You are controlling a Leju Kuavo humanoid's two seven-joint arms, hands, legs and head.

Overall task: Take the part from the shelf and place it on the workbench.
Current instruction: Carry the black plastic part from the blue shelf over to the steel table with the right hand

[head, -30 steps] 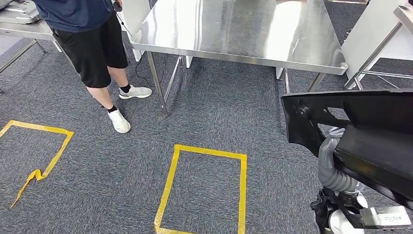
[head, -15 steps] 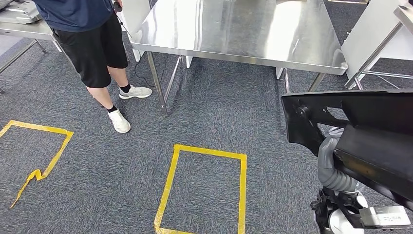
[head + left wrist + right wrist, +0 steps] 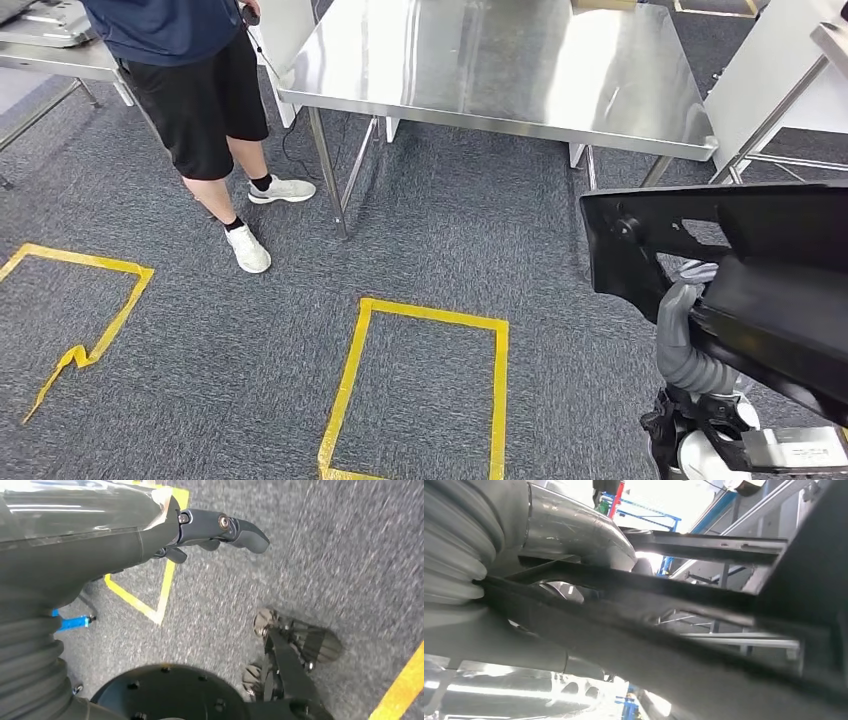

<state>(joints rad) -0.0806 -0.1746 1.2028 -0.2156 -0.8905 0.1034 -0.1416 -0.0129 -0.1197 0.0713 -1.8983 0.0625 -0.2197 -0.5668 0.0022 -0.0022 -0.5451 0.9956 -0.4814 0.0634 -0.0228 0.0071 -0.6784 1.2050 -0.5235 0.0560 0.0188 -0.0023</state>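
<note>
So starting at the fingers [image 3: 240, 527] of our left hand [image 3: 200, 530]: in the left wrist view they're stretched out loosely, apart, with nothing in them, just hanging over the grey carpet [image 3: 320, 565] with a bit of yellow tape [image 3: 165, 587] on the floor behind them. Our right hand [image 3: 589, 545] is trickier. In the right wrist view we see its grey ribbed cover and a shiny thumb-like piece pressed right up against the black part [image 3: 684, 650], whose bars and flat frame cross in front of the hand and hide the fingers, so we honestly can't tell how far they're closed or how they wrap it. From the head view the part [image 3: 740, 270] is a big black flat piece up off the floor at our right side, sitting above the ribbed grey right arm [image 3: 685, 345], so it does look carried there. Moving outward, the steel workbench [image 3: 500, 70] is ahead of us and well apart from the part, with bare shiny top. On the carpet between us and it there's a yellow tape rectangle [image 3: 425, 390], and a person [image 3: 200, 100] in dark shorts and white sneakers stands off near the bench's left corner.
</note>
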